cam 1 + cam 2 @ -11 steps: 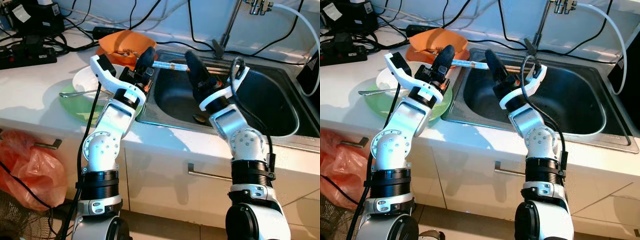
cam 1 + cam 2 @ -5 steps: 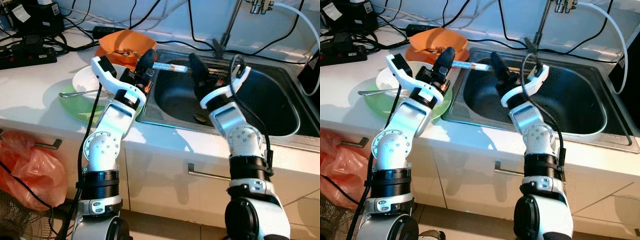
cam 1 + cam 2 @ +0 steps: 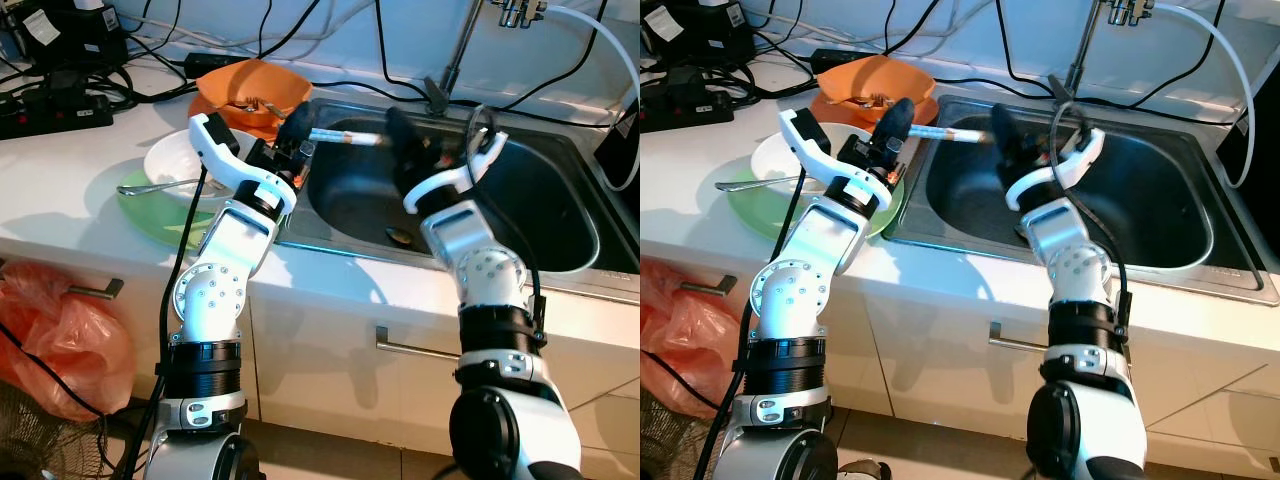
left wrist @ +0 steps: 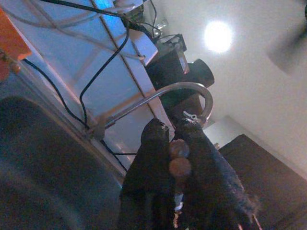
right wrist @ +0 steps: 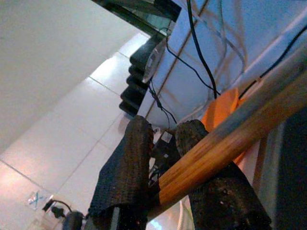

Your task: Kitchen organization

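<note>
White bench carries a stainless sink with its faucet rising at the back wall; cables and a power strip lie along the far left edge. Left of the basin sit a green plate, a white bowl with a spoon resting in it, and an orange bowl behind. Both arms reach over the sink's far-left corner, apparently so that a pair of chopsticks can pass from one to the other above the basin rather than above the dishes. Left gripper has its fingers clamped on one end: the left wrist view shows two round wooden stick ends pinched between the black fingers. The sticks run level from there toward the right gripper. In the right wrist view the wooden shafts cross between the two fingers, resting against one; whether these have closed fully I cannot tell. Judgement: mid-handover, sticks held aloft above the sink's left rim.
</note>
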{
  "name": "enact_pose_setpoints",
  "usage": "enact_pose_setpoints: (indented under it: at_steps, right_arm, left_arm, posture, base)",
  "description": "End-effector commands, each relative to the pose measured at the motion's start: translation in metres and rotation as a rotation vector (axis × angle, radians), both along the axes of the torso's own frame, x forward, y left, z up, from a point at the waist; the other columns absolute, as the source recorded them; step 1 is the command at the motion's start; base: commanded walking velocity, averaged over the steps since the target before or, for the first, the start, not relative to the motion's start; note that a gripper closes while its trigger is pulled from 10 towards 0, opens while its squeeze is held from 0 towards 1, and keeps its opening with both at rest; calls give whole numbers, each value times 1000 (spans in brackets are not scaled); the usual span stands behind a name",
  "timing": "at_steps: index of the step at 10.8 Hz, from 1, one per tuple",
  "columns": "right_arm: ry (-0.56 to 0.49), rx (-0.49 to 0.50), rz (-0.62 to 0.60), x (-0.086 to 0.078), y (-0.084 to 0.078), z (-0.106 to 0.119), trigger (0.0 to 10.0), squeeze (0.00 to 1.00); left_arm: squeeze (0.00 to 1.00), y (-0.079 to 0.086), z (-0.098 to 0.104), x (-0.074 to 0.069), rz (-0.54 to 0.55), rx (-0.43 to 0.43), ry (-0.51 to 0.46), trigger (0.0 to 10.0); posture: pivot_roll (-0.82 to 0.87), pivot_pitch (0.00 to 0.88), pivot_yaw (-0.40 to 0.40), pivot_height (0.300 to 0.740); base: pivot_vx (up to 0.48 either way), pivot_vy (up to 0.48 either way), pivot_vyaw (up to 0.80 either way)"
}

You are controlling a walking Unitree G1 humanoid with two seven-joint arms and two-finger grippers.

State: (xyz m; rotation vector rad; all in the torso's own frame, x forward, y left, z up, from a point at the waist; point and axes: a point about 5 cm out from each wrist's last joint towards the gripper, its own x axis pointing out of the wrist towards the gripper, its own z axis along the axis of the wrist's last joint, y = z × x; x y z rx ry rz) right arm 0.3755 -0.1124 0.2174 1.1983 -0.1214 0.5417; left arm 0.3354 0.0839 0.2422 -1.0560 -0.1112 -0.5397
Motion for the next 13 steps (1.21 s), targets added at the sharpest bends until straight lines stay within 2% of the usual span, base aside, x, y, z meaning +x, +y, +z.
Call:
enact_pose_setpoints:
  at_steps: [1, 3, 5, 6, 8, 9, 10, 11, 13]
  right_arm:
    - [-3, -27, -40, 4, -6, 7, 0, 0]
    - [64, -31, -131, 10, -14, 3, 0, 0]
    - [126, -54, -239, 16, -29, 0, 0, 0]
    - [143, -97, -296, 18, -36, -1, 0, 0]
    - [166, -117, -356, 21, -46, -2, 0, 0]
    - [171, -151, -386, 22, -50, -3, 0, 0]
    - [176, -262, -424, 22, -54, -7, 1333, 0]
    - [182, -459, -455, 23, -55, -15, 0, 0]
    - [156, -783, -497, 20, -58, -28, 0, 0]
  left_arm:
    - [1000, -17, -3, -3, -46, 27, 21, 10000]
    - [1000, -19, -6, -4, -45, 39, 34, 10000]
    - [1000, -22, -6, -5, -54, 94, 36, 10000]
    - [1000, -26, -2, -6, -77, 143, 5, 10000]
    - [1000, -29, 1, -12, -117, 280, -61, 10000]
    - [1000, -29, 2, -15, -132, 382, -109, 10000]
    - [1000, -28, 2, -18, -130, 517, -163, 10000]
    - [1000, -23, -2, -19, -114, 662, -199, 10000]
    - [1000, -12, -14, -20, -103, 844, -193, 10000]
  posture:
    - [126, 42, -44, 740]
    - [129, 43, -48, 740]
    - [127, 45, -52, 740]
    - [127, 45, -53, 740]
    - [128, 44, -53, 740]
    - [128, 44, -53, 740]
    - [136, 43, -52, 740]
    - [136, 43, -52, 740]
    - [144, 44, -54, 740]
  base:
    - [0, 0, 0]
    - [0, 0, 0]
    - [0, 0, 0]
    - [0, 0, 0]
    - [0, 0, 0]
    - [0, 0, 0]
    - [0, 0, 0]
    - [0, 0, 0]
    - [0, 0, 0]
